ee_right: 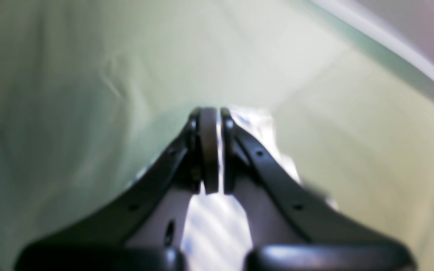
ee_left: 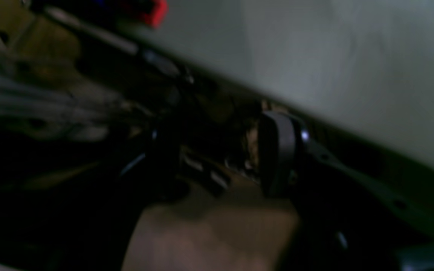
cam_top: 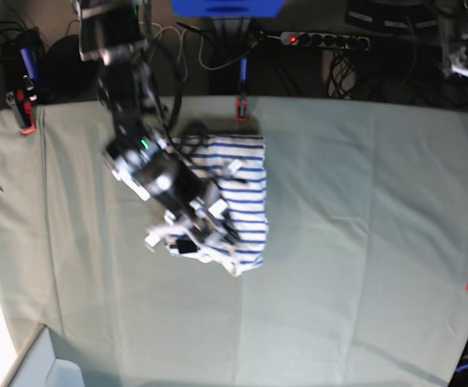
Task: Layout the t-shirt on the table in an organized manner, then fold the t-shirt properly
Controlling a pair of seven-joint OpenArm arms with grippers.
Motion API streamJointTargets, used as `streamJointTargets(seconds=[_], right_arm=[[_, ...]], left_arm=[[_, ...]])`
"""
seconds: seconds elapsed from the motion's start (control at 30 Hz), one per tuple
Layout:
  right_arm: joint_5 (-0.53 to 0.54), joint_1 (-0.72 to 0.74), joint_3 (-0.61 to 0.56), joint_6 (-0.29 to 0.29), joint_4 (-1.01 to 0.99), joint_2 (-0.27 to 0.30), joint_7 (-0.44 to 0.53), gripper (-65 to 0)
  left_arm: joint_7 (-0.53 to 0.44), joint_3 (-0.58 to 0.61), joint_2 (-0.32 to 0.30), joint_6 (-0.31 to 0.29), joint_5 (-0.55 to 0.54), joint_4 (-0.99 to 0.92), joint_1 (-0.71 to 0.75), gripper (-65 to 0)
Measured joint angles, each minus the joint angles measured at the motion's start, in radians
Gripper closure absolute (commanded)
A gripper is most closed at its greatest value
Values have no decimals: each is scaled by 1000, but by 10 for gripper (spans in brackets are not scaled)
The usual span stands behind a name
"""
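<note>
Base view shows the t-shirt [cam_top: 246, 193], white with thin blue stripes, lying bunched and partly folded on the table [cam_top: 362, 242], toward the far edge and just below the red clamp [cam_top: 240, 109] fixed at the middle of that edge. Seen from that clamp, the shirt is the nearest thing, spreading down and slightly left from it. The right arm reaches in from beyond the far edge, to the left of the clamp, and slants across the shirt's left part, with the right gripper [cam_top: 217, 234] down over the shirt's lower left corner. In the right wrist view the right gripper [ee_right: 213, 150] has its fingers [ee_right: 208, 150] pressed together, with a strip of pale striped cloth [ee_right: 217, 226] showing between and beneath them, but they are shut above the shirt, not holding it; the pale green table cover fills the rest of that view. The left arm appears only in part, at the top right corner of the base view. The left wrist view is dark and blurred: one finger [ee_left: 277, 150] of the left gripper [ee_left: 220, 150] stands out, beside the table's edge, with a second red clamp [ee_left: 156, 11] at the top, and I cannot tell how far its fingers are spread. Nothing of the shirt is seen there.
</note>
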Motion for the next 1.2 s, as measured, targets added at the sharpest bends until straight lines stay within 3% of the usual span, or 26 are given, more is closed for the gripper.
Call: streamJointTargets(seconds=[0.23,0.5,0.63,0.7,0.87,1.03,1.13,1.2], right_arm=[[-2,-186,106,0,22,50,-3,0],[11,-193,101,1,-93,81,18,0],[13,-280,164,3,49,70,4,0],[99,-346,212,1,158,79,35,0],[259,-477,290,2,289,79,84,0],[257,-588,325,3,187,79,74,0],[258,-620,321,3,100,88,78,0],[266,-628,315,2,26,111,96,0]], left_arm=[[5,-2,0,4,4,-19,-4,-320],[5,-3,17,3,5,-21,2,-320],[-3,-3,35,-1,3,-97,21,-320],[-2,-4,39,4,7,-144,26,-313],[-9,-4,28,3,4,-289,18,-137],[-20,-5,25,0,9,-470,-34,0],[-154,5,20,7,16,-607,-81,-3],[-294,76,-12,14,81,-748,-112,-3]])
